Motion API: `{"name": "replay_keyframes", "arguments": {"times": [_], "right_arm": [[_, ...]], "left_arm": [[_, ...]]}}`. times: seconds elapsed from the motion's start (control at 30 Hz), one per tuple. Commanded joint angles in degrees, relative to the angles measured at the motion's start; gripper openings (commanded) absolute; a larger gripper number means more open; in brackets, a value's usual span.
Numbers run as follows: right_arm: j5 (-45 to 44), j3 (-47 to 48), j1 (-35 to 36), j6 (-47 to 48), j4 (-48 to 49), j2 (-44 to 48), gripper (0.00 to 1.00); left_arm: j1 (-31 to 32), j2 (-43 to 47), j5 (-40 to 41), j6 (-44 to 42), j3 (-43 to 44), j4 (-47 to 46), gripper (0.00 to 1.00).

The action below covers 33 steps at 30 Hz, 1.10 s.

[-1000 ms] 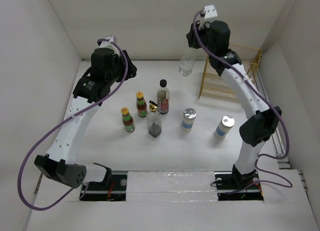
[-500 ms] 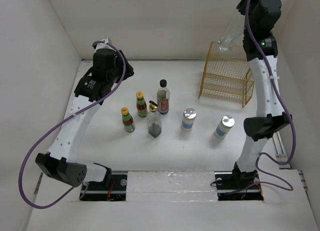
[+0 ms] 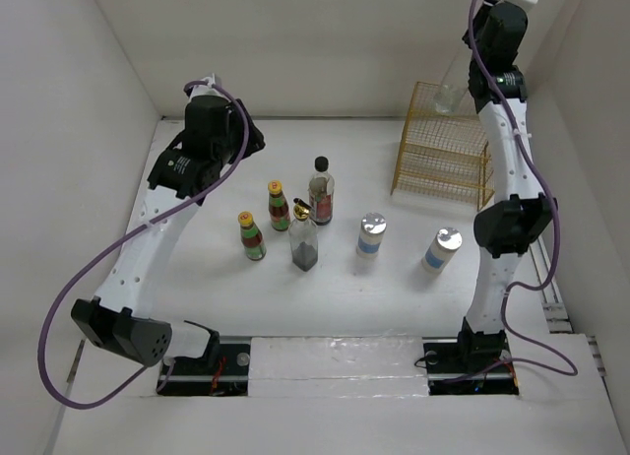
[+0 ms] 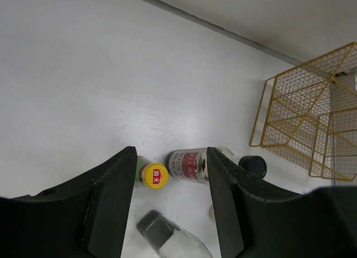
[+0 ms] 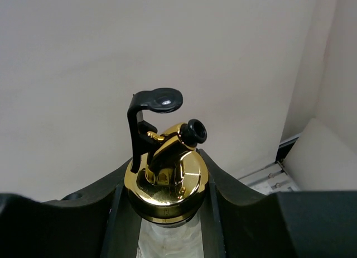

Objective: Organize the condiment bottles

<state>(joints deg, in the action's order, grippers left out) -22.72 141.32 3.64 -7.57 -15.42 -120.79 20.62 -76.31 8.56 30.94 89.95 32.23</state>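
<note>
Gold-spouted glass bottle (image 5: 165, 235) sits clamped between the fingers of the right gripper (image 5: 167, 177), spout poking up past the tips, raised high by the top of the wire rack (image 3: 443, 160). To seat it well, I'd lower it straight and upright onto a shelf (it's glass, so no knocking the wire) and let go only once the base rests flat. The left gripper (image 4: 170, 154) hangs spread and empty; below, between its fingers, show a yellow-capped bottle (image 4: 154, 175) and a black-capped jar (image 4: 192, 164).
</note>
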Motion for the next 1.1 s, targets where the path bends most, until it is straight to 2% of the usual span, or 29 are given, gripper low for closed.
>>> {"name": "replay_keyframes", "arguments": {"times": [0.0,0.37,0.67,0.97,1.07], "right_arm": [[-2.41,4.58,-0.56,-1.22,10.14,2.14,0.0],[-4.26,4.5,-0.04,-1.74,14.1,-1.72,0.01],[-4.26,-8.33,3.13,-2.36,15.51,-0.5,0.01],[-6.99,-17.03,4.8,-2.89,16.04,-0.5,0.06],[-7.51,-19.76,4.8,-3.41,16.04,0.03,0.11]], "left_arm": [[0.03,-1.02,-0.9,-0.09,1.8,-1.11,0.49],[0.03,-2.69,-1.44,-0.09,2.33,-1.11,0.49],[0.03,-2.7,0.23,-0.09,4.27,-0.59,0.49],[0.03,-1.65,-0.3,-0.09,3.65,-1.11,0.49],[0.03,-1.12,-0.3,-0.09,3.13,-1.11,0.49]]}}
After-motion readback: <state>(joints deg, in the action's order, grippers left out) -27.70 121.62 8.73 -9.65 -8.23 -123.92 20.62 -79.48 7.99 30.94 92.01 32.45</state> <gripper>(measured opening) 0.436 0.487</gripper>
